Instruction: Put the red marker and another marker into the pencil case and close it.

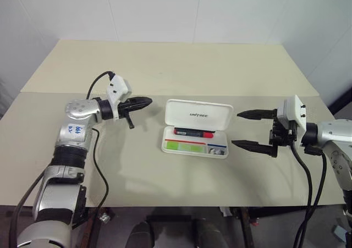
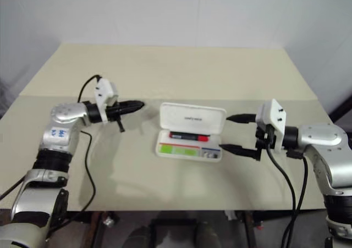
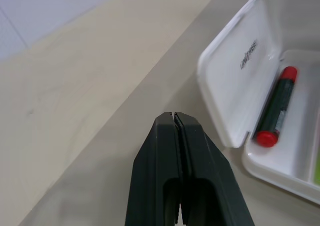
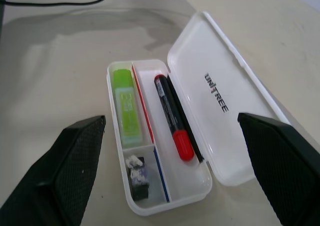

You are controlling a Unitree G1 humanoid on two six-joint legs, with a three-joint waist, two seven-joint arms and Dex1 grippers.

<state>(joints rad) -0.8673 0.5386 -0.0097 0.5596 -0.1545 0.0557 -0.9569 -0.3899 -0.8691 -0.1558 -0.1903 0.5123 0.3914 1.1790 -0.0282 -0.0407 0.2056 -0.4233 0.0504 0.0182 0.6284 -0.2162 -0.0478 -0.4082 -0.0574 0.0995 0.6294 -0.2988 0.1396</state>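
The left end effector is fully closed and empty, held level above the counter, pointing toward the raised lid of the pencil case. The right end effector stands wide apart and empty, aimed at the case's other end. The case sits open between them. The red marker and the green marker lie inside, in separate compartments.

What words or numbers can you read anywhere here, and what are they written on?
"UNITREE": dark lettering inside the open lid of the pencil case.
Blue handwritten marks on a white sticker on the left arm: too blurred to read.
Small print on the label of the red marker: too small to read.
Print on the green marker: too faint to read.
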